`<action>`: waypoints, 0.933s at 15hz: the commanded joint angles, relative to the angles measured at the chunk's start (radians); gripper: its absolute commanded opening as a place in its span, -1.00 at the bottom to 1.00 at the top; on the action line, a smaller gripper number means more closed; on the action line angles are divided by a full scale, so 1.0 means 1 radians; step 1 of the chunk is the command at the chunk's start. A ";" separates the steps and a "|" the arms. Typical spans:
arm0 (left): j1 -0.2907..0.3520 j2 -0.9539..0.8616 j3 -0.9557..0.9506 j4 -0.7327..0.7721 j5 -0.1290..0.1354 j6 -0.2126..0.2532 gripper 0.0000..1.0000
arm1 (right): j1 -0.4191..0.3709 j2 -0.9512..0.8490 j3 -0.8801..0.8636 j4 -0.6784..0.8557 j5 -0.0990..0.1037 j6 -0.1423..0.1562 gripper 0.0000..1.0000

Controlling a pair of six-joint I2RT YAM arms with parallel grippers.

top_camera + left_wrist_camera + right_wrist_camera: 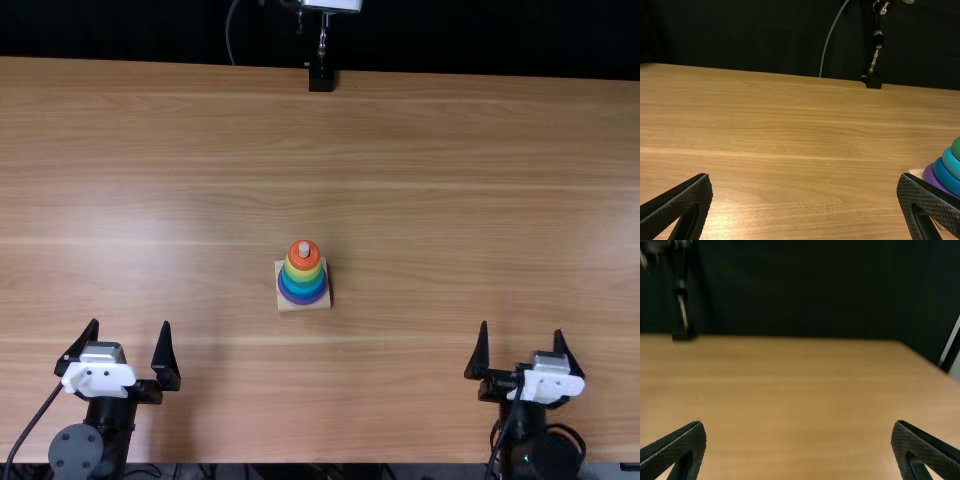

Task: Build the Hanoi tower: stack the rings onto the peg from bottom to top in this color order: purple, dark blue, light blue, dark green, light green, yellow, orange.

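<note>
left gripper [130, 323], right gripper [521, 328]: spread, empty | ring tower [302, 282]: between and beyond both, nearer left | handling: probably light, stiff, smooth enough to slip | hold: likely best across a ring's opposite outer sides

Open room all around the ring tower [303, 272] on the table [450, 200], black stand [321, 80] at far edge
</note>
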 commanded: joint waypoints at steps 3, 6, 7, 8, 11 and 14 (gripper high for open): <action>-0.001 -0.012 -0.039 -0.003 -0.007 0.004 1.00 | -0.010 -0.007 -0.006 -0.013 -0.005 -0.012 1.00; -0.001 -0.012 -0.039 -0.003 -0.007 0.004 1.00 | -0.008 -0.007 -0.006 -0.013 -0.005 -0.012 1.00; -0.001 -0.012 -0.039 -0.003 -0.007 0.004 1.00 | -0.010 -0.007 -0.006 -0.013 -0.005 -0.012 1.00; -0.001 -0.012 -0.039 -0.003 -0.007 0.004 1.00 | -0.008 -0.007 -0.006 -0.013 -0.005 -0.012 1.00; -0.001 -0.012 -0.039 -0.003 -0.007 0.004 1.00 | -0.010 -0.007 -0.006 -0.013 -0.005 -0.012 1.00; -0.001 -0.012 -0.039 -0.003 -0.007 0.004 1.00 | -0.008 -0.007 -0.006 -0.013 -0.005 -0.012 1.00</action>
